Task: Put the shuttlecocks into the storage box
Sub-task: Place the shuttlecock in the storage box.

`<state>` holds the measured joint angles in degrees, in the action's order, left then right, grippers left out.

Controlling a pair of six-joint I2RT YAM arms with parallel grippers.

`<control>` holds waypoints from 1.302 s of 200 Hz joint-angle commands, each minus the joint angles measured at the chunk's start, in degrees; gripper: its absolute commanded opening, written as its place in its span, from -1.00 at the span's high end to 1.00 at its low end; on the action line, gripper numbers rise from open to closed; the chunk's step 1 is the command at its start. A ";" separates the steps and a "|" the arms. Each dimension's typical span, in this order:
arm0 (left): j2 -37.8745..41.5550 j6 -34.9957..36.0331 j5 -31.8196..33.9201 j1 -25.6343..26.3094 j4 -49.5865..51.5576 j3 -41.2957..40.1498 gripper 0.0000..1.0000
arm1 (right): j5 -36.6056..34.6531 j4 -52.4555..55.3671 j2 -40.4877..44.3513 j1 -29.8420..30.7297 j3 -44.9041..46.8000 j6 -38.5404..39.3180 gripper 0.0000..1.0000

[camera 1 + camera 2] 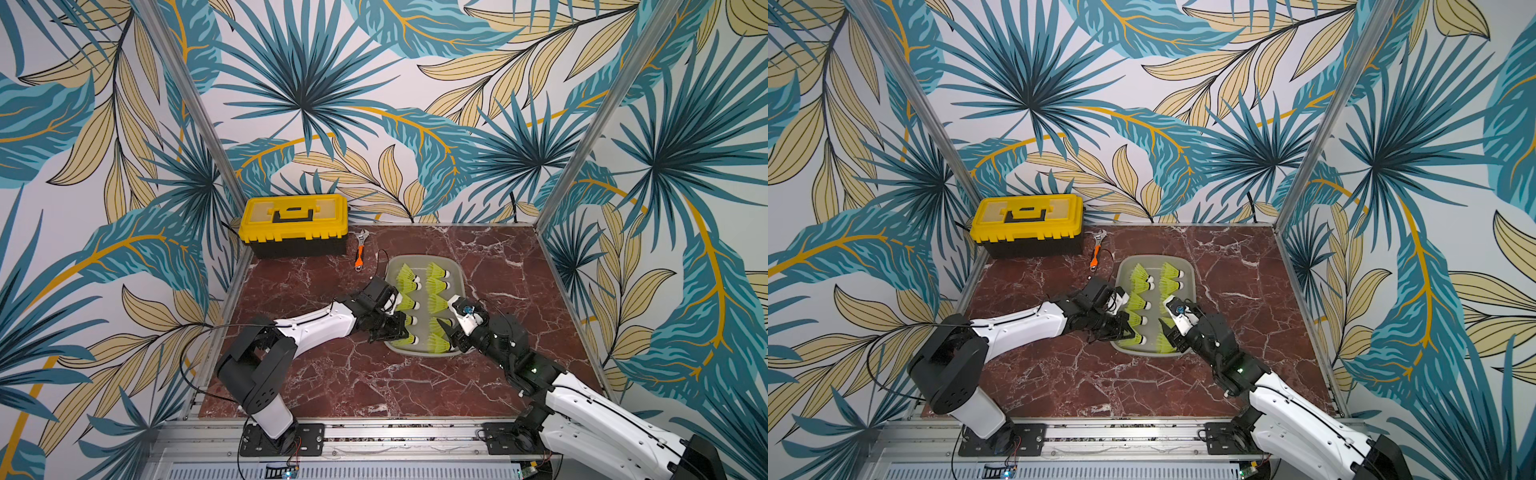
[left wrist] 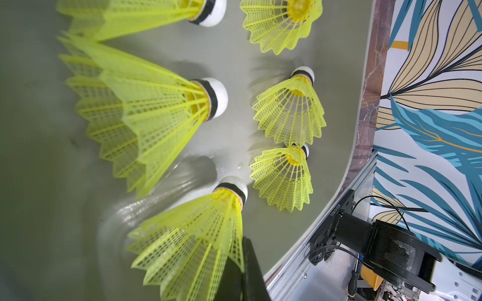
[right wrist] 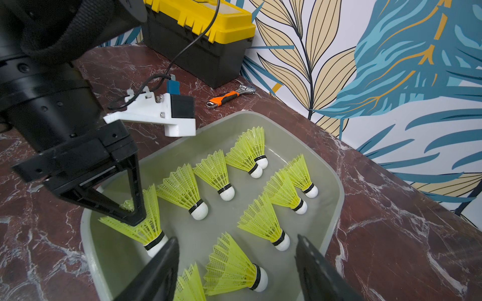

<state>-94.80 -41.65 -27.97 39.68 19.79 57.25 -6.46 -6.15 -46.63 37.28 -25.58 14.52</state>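
Note:
The grey storage box (image 1: 420, 258) lies mid-table and holds several neon yellow-green shuttlecocks (image 1: 436, 272) in two rows, all lying on their sides. At the box's near left corner my left gripper (image 1: 402, 333) is shut on the skirt edge of one shuttlecock (image 2: 193, 239), whose white tip rests on the box floor (image 2: 234, 52). The right wrist view shows those fingers (image 3: 134, 216) on that skirt. My right gripper (image 3: 236, 237) hangs open over the near right end of the box. Another shuttlecock (image 3: 234, 271) lies untouched beneath its jaws.
A yellow-lidded black toolbox (image 1: 295, 224) stands at the back left corner. An orange-handled wrench (image 1: 360, 252) lies on the marble beside it, just left of the box's back left corner. Metal frame posts and leaf-patterned walls close in the table on three sides.

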 commanded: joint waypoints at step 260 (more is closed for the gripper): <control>13.95 8.32 21.79 0.10 10.85 2.84 -0.08 | -12.38 -3.09 1.28 0.03 2.97 -4.29 -0.42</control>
<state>-85.27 -36.32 -16.03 39.72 27.40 57.58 -12.03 -6.52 -46.09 37.28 -24.08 12.58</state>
